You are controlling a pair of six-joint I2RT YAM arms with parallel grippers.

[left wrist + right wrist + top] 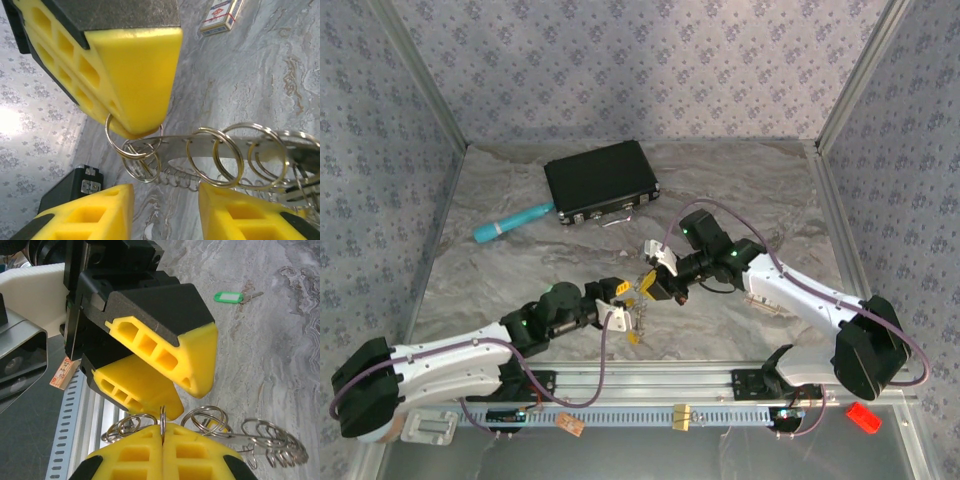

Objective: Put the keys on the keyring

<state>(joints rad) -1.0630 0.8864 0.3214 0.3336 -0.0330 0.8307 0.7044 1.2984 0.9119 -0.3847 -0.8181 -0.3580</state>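
The keyring hangs in the air, a flat grey metal piece seen edge-on with several split rings through it. My right gripper is shut on one split ring, also seen at its yellow fingertip. My left gripper is open just in front of the keyring, nothing between its fingers. From above, both grippers meet at mid-table. A key with a green head lies on the table beyond. A small yellow piece dangles under the grippers.
A black case lies at the back with a teal tube to its left. A small red-and-white box lies on the marbled table. The slotted metal rail runs along the near edge.
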